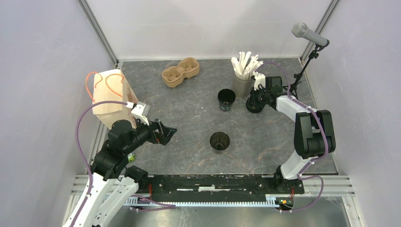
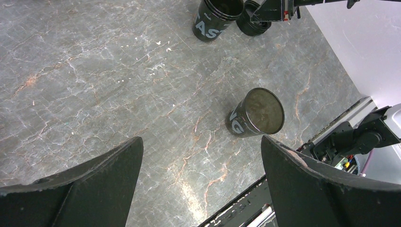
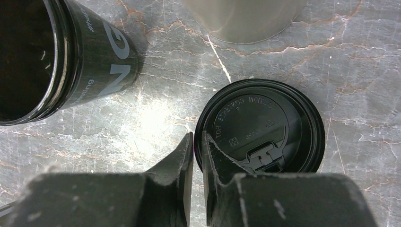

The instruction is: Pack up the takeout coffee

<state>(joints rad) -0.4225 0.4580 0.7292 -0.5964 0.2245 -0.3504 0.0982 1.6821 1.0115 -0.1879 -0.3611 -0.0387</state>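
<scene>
Two small black paper cups stand open, with no lid on either. One cup is mid-table, its inside brownish, and shows in the left wrist view. The other cup stands further back and shows in the right wrist view. A round black plastic lid lies on the table to its right. My right gripper is shut on the left rim of that lid. My left gripper is open and empty, above the table to the left of the near cup; it also shows in the left wrist view.
A brown pulp two-cup carrier lies at the back centre. A grey cup of white sticks stands just behind the lid. A paper bag with orange handles stands at the left. A microphone on a stand is at the back right.
</scene>
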